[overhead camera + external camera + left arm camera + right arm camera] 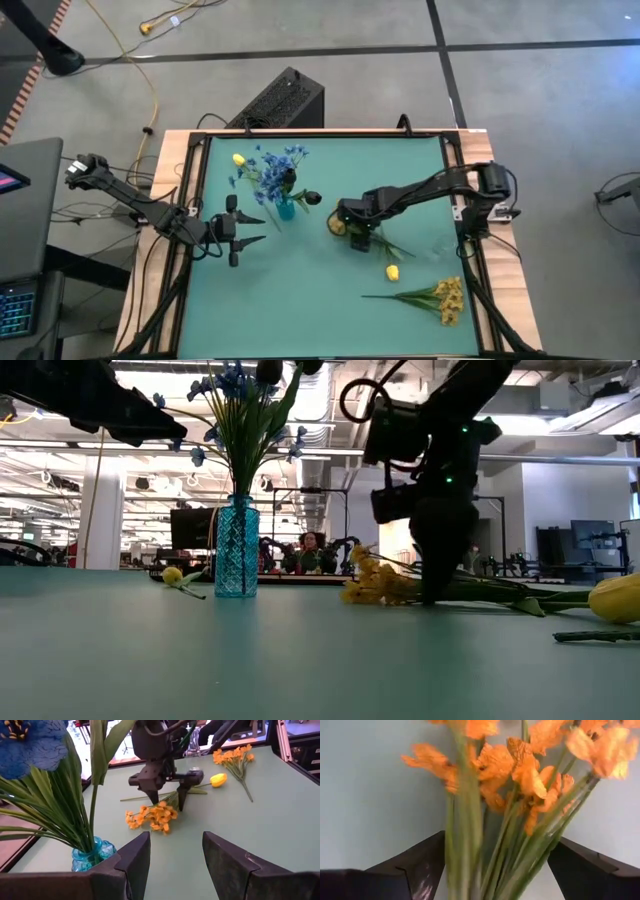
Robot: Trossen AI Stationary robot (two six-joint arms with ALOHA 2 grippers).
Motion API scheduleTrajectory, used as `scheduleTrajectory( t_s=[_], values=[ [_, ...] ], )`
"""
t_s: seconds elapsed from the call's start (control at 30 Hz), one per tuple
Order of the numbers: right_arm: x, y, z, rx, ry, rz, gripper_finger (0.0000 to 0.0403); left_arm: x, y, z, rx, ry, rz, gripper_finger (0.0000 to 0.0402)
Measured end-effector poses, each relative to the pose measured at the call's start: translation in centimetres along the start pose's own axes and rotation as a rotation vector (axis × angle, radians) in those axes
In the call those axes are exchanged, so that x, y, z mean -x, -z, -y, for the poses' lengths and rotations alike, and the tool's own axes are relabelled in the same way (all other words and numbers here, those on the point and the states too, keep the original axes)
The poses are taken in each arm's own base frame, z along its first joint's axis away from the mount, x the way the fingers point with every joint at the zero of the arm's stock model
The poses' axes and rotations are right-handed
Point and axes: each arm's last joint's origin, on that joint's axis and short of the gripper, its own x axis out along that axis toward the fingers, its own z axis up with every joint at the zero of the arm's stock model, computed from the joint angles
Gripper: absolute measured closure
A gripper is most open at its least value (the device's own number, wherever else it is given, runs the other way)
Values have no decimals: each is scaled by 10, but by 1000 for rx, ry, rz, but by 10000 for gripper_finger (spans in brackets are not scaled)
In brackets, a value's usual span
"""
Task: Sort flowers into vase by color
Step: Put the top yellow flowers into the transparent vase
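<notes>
Right gripper: my right gripper [166,800] stands low over the middle of the table, fingers apart, one on each side of the stems of the orange sprig [150,816]. It has not closed on them yet.
Left gripper: my left gripper [243,229] waits near the left side of the table, just beside the vase [286,208], fingers apart and holding nothing.
Where the sprig is: it lies flat on the green table [320,310], to the right of the vase, blossoms pointing toward the vase and stems running away under my right wrist.
How it looks: many small yellow-orange blossoms in a loose cluster, on several thin green stems with narrow leaves [520,855].
How it will handle: I judge it very light, and soft at the blossoms. The stems look thin and springy, so they may bend or slide between the fingers.
Where to take hold: on the bundle of stems just behind the blossoms, all stems together, not on the petals, which would crush.
Other flowers: the blue flowers [275,168] stand in the vase already. A second yellow-orange sprig [440,297] and a yellow bud [392,271] lie on the right part of the table; another yellow bud [238,159] lies behind the vase.
Risk: if only some stems are caught, I think the sprig may hang tilted when lifted.
</notes>
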Motion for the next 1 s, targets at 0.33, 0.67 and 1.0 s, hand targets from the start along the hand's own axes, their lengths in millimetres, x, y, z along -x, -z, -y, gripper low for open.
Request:
scheduleTrajectory(
  t_s=[0.33, 0.67, 1.0],
  values=[
    [4, -1, -4, -62, 13, 34, 106, 0, 0, 0, -8, 0, 0, 231],
    [7, 3, -18, -119, 15, 48, 290, 0, 0, 0, -7, -1, 0, 231],
    [64, 10, -41, -120, -5, 252, 367, 0, 0, 0, -6, -1, 0, 231]
  ],
)
